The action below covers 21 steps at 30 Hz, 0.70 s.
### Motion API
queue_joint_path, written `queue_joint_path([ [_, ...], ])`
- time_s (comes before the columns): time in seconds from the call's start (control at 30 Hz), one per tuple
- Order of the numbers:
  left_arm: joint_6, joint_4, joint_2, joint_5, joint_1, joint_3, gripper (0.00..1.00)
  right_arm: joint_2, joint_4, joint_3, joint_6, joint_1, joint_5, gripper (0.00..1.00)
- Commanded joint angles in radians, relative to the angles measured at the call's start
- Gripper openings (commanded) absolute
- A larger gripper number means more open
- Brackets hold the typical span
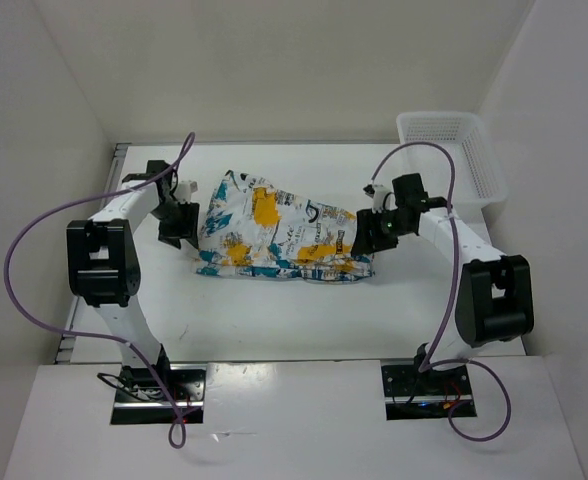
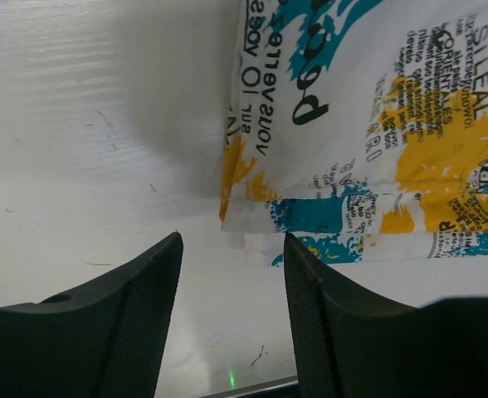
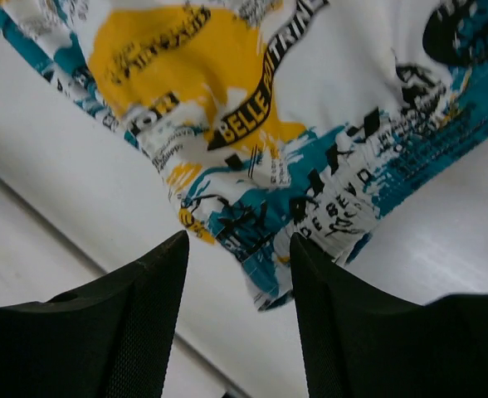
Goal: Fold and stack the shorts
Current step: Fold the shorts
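Two end effectors [image 1: 184, 222] [image 1: 367, 236], one pair of shorts [image 1: 274, 235], one basket [image 1: 486, 172]

Counts:
- shorts [image 1: 279, 232]: 1 pair
- white mesh basket [image 1: 452, 160]: 1
- bench [image 1: 274, 320]: 1
- arms: 2, left arm [image 1: 114, 265] and right arm [image 1: 479, 285]
- pincers: 2, left pincer [image 1: 189, 225] and right pincer [image 1: 362, 235], two fingers each, four total
- purple cables [image 1: 12, 270]: 2, one per arm
- base plates [image 1: 159, 398]: 2
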Motion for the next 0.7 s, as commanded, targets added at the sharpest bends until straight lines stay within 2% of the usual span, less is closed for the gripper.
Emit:
queue_joint_path([
  [0.0,0.004,0.012,-0.006,0.12,-0.005,-0.011,0.6,-0.095,-0.043,-0.055,0.097,-0.017,-0.085,0.58],
  [0.4,0.004,0.075,0.066,0.139,0.022,-0.038,0.61,-0.071,-0.085,-0.028,0.099,-0.043,-0.059,0.64],
  [0.57,0.004,0.041,0.106,0.189,0.022,-0.048,0.47,-0.04,-0.107,-0.008,0.099,-0.043,-0.046,0.7],
  [0.6,0.004,0.041,0.117,0.208,0.013,-0.048,0.35,-0.04,-0.107,-0.008,0.111,-0.043,-0.046,0.74],
  [0.67,0.004,0.029,0.117,0.22,0.013,-0.048,0.22,-0.03,-0.118,0.001,0.111,-0.043,-0.036,0.75],
])
